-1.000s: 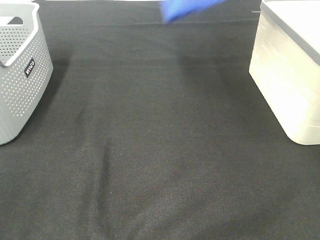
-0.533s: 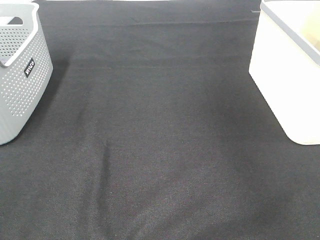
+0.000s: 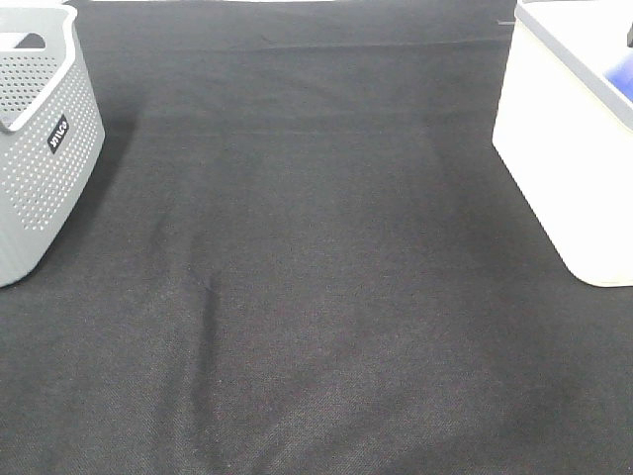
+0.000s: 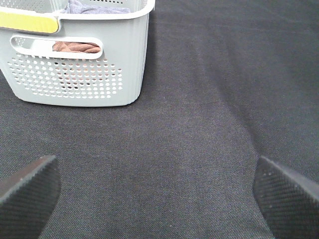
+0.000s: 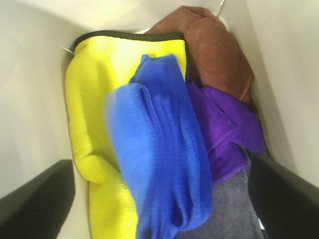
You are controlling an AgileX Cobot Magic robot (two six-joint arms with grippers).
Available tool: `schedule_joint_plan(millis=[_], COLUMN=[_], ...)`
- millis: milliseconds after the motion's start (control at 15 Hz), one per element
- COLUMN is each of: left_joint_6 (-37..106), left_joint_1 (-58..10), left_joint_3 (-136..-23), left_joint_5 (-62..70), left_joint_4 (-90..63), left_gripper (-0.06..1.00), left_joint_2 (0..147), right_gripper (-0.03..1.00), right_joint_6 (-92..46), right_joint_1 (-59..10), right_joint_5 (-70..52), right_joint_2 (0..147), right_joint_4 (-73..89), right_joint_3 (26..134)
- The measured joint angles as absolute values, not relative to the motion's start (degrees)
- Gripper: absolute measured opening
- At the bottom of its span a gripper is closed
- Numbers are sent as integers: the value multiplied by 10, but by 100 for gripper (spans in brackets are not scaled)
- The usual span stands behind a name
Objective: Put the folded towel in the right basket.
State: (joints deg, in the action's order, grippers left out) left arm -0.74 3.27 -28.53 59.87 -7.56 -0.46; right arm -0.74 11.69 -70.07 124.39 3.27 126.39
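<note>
While the right gripper (image 5: 159, 172) hangs spread wide, pinching nothing, the blue towel (image 5: 162, 129) lies loose straight beneath it, long axis crossing the line between its fingers, atop the yellow towel (image 5: 89, 99) inside the right basket (image 5: 30, 74), whose walls flank both fingers closely, so lifting straight out looks the only clear way.

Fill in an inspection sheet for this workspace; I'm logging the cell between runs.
Surface: black cloth, creased near the front.
Job's things: blue towel lies inside the right basket atop other towels, ungripped.
Clutter: yellow towel, brown towel, purple towel and grey towel in the same basket; left basket holds a brownish cloth.
Grippers: left pincer open over the cloth; right pincer open over the right basket.
Cables: nothing seen.
Surroundings: nothing seen.
</note>
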Motion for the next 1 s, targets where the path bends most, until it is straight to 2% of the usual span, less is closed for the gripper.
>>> schedule_joint_plan(millis=[200,400,533,733,867,1000], left_joint_6=[-7,-7,-7,-7,-7,-7], left_joint_1=[33,33,33,33,33,33], left_joint_3=[-285,-285,-285,-285,-285,-285], left_joint_5=[599,599,599,599,599,599], left_joint_4=[-76,-76,-76,-76,-76,-76], left_gripper=[97,97,97,97,97,97], left_joint_2=[-5,-5,-5,-5,-5,-5], right_gripper=[95,95,95,95,95,95], right_joint_6=[-3,0,0,7,11,11], right_joint_1=[101,8,-29,-32,-32,-32], right_joint_5=[-701,-700,-700,-696,-694,-693], right_joint_2=[1230,1203,1173,1114,1031,904], right_joint_4=[26,0,0,6,11,30], right_joint_3=[1264,1262,1244,1182,1075,919])
